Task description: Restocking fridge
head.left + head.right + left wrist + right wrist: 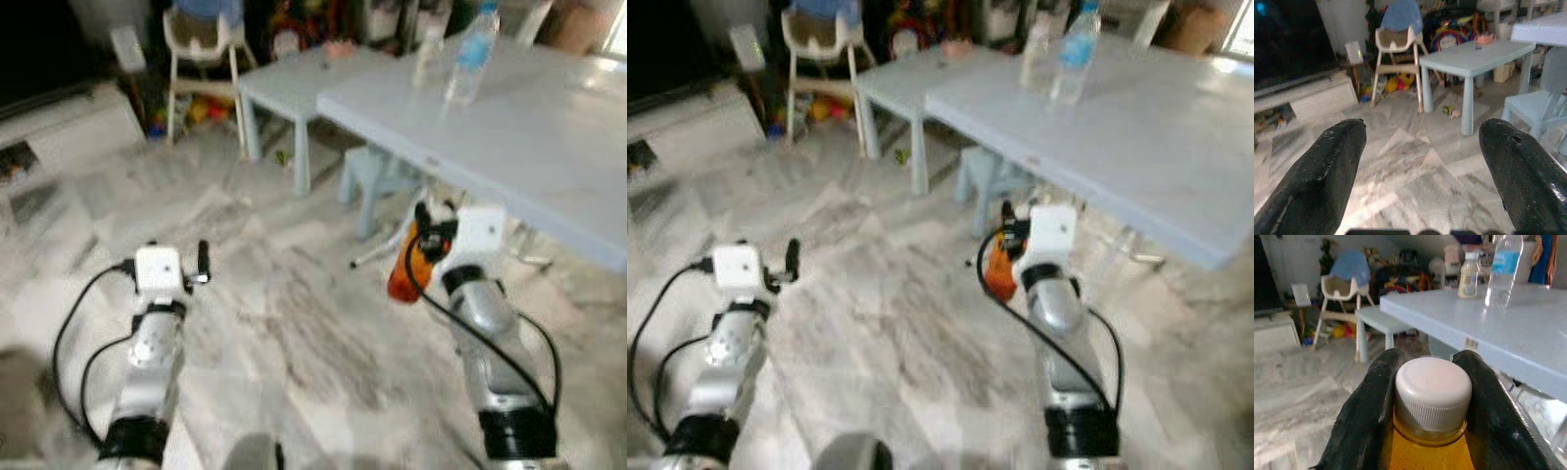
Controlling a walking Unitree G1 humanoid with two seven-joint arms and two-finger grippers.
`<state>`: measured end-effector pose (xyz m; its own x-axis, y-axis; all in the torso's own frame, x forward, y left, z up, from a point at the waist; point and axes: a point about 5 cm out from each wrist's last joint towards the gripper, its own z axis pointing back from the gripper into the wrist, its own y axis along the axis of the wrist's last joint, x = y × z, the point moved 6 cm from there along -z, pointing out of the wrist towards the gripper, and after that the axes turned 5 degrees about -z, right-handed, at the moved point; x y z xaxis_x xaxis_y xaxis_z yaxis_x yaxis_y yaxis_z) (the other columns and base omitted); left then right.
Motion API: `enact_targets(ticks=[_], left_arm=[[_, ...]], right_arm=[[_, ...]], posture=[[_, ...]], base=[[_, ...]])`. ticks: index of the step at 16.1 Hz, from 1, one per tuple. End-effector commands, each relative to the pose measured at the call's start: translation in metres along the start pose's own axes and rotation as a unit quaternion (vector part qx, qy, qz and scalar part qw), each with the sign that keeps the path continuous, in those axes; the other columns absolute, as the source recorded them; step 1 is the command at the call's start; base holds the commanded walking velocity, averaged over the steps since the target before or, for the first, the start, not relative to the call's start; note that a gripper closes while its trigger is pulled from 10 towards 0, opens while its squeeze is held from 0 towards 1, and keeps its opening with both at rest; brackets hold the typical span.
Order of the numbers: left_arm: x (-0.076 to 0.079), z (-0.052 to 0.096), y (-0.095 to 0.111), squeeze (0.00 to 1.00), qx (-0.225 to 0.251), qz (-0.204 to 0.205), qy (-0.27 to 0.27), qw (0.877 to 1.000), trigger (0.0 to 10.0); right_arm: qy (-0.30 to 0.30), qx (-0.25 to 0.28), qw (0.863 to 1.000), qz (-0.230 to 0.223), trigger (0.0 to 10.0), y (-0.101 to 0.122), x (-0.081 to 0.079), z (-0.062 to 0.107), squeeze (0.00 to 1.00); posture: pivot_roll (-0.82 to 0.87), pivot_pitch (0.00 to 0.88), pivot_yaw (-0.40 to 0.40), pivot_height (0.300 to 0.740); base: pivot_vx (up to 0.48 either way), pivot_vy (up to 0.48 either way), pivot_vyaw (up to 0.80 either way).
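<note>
Marble floor [294, 323] below: right gripper [1431, 396] pinches upright orange bottle [405, 266]; left gripper [1422, 161] spread.

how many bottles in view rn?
3. An orange-filled bottle with a white cap is held in the right claw. A clear water bottle and a smaller pale bottle stand on the big table. Others may be hidden.

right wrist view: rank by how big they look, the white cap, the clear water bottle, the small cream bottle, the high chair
1. white cap, held close to the camera, so it looks inflated
2. high chair
3. clear water bottle
4. small cream bottle

This is apparent size only; the far items' true sizes differ.
</note>
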<state>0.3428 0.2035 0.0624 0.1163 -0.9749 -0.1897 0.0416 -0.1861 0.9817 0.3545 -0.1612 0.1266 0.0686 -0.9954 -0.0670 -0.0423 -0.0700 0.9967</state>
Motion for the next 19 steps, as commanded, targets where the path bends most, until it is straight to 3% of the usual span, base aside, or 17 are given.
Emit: enact_targets(ticks=[1,5,13,19], left_arm=[[0.0,-0.003,0.008,0.0,0.013,0.001,0.003,1.0,10.0],[-0.002,-0.004,0.008,0.0,0.016,-0.008,0.009,1.0,10.0],[-0.001,-0.003,0.004,0.0,0.009,0.005,0.004,1.0,10.0],[-0.013,0.0,0.001,0.0,0.002,0.005,0.028,1.0,10.0]], right_arm=[[-0.001,0.029,1.0,0.004,10.0,0.015,0.001,-0.002,0.0],[0.039,0.045,0.998,0.037,10.0,0.021,-0.015,-0.003,0.0],[0.071,0.056,0.994,0.06,10.0,0.024,-0.024,-0.003,0.0],[0.078,0.053,0.993,0.064,10.0,0.021,-0.025,-0.002,0.0]], posture=[[-0.04,0.0,0.05,0.74],[-0.03,0.0,0.046,0.74],[-0.03,0.0,0.047,0.74],[0.0,0.0,0.022,0.74]], base=[[0.0,0.0,0.0],[0.0,0.0,0.52],[0.3,-0.173,0.8],[0.0,0.0,0.8]])
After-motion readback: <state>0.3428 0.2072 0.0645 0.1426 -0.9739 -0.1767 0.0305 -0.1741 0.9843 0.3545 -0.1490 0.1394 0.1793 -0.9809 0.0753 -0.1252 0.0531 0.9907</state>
